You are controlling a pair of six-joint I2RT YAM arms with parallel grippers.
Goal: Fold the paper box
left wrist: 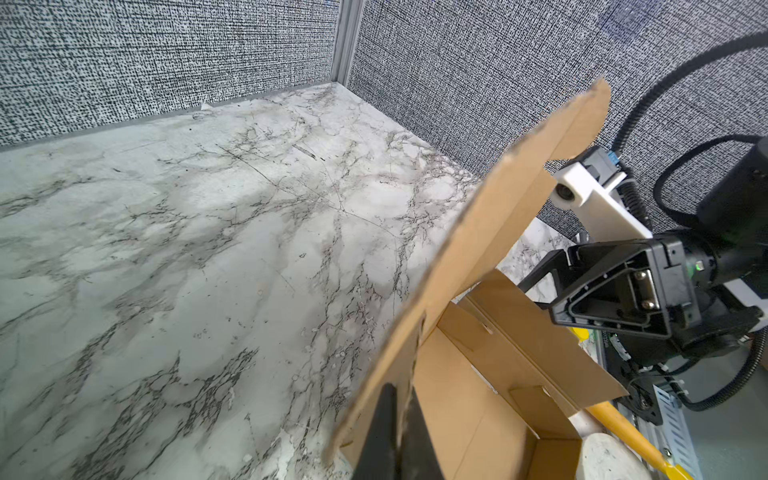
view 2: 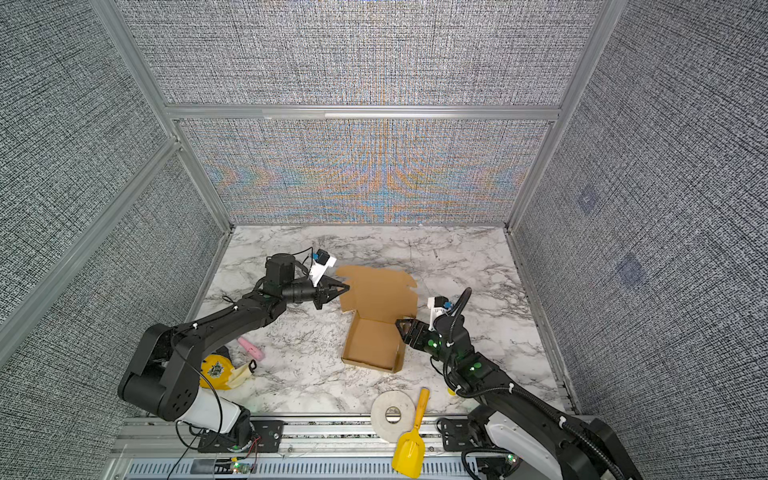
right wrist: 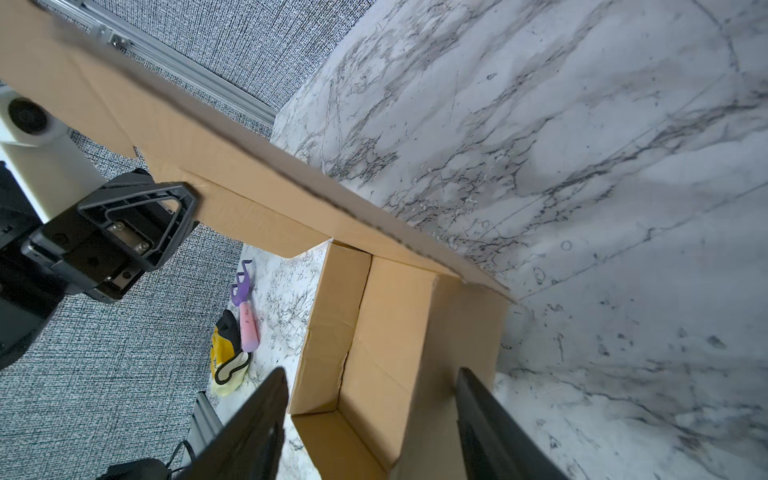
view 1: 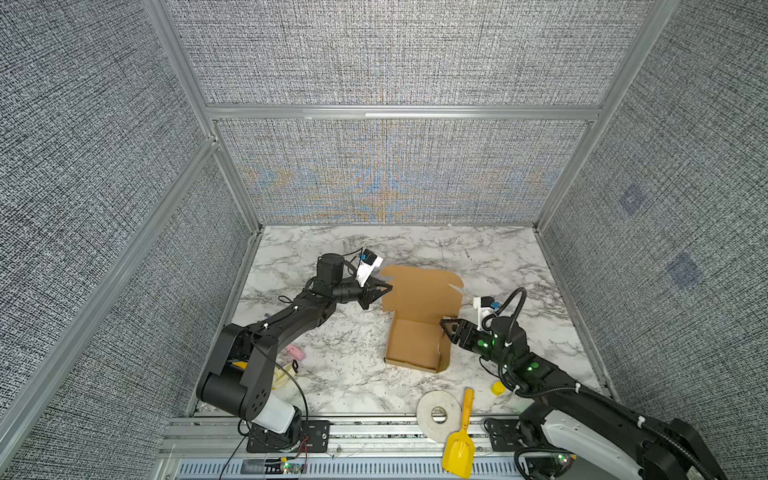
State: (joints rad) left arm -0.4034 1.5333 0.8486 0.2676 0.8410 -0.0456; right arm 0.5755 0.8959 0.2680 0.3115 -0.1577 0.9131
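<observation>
The brown paper box (view 1: 415, 347) sits mid-table, its tray walls upright and its lid (view 1: 419, 293) raised and tilted behind it; it appears in both top views (view 2: 372, 345). My left gripper (view 1: 388, 287) is shut on the lid's left edge, and the left wrist view shows both fingers (left wrist: 384, 419) pinching that cardboard edge. My right gripper (view 1: 444, 323) is open at the tray's right wall near the hinge. In the right wrist view its fingers (right wrist: 266, 407) stand wide apart on either side of that wall (right wrist: 386, 332), gripping nothing.
A white tape roll (view 1: 438, 415), a yellow toy shovel (view 1: 459, 440) and a yellow cap (view 1: 497, 387) lie near the front edge. A pink-handled toy rake (view 1: 296, 353) and a yellow glove (view 2: 220, 372) lie front left, by the left arm. Fabric walls enclose three sides.
</observation>
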